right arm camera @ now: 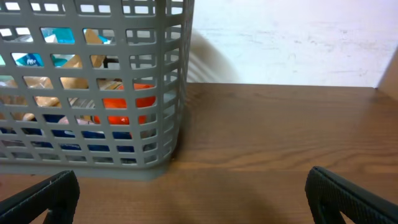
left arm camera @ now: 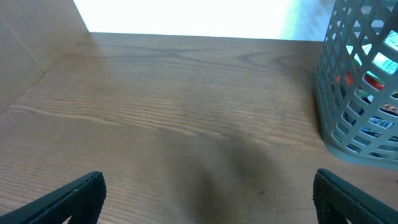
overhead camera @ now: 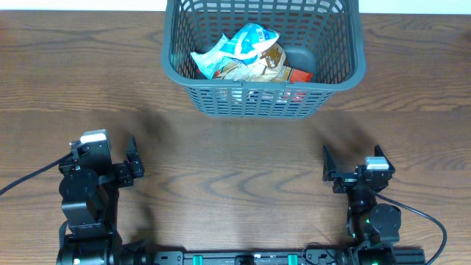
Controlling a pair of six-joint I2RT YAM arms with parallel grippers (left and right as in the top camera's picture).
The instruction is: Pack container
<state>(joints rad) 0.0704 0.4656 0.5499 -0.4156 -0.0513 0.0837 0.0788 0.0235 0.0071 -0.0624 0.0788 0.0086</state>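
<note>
Several packs [overhead camera: 246, 53] already in the basket [overhead camera: 250, 103] at the far middle of the table [overhead camera: 235, 162], none seen outside it, left gripper [left arm camera: 208, 180] and right gripper [right arm camera: 191, 177] near the front edge, jaws wide apart and empty, so packing likely done.

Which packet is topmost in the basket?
The blue-and-white packet: it lies crumpled over the tan packet and the red one, all inside the grey basket.
</note>
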